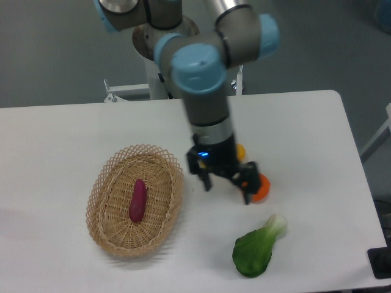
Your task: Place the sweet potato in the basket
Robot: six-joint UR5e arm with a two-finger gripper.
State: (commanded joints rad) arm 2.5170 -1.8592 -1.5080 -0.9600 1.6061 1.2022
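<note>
The sweet potato [138, 200] lies on its own in the middle of the wicker basket [102, 183], lengthwise along the weave, nothing touching it. The gripper [226, 187] hangs over the white table [73, 134] to the right of the basket with its two fingers spread wide and nothing between them. Its right finger sits in front of the round orange [261, 188], the arm covers most of the yellow fruit [241, 150] behind it, and the leafy green vegetable [255, 249] lies nearer the front edge.
</note>
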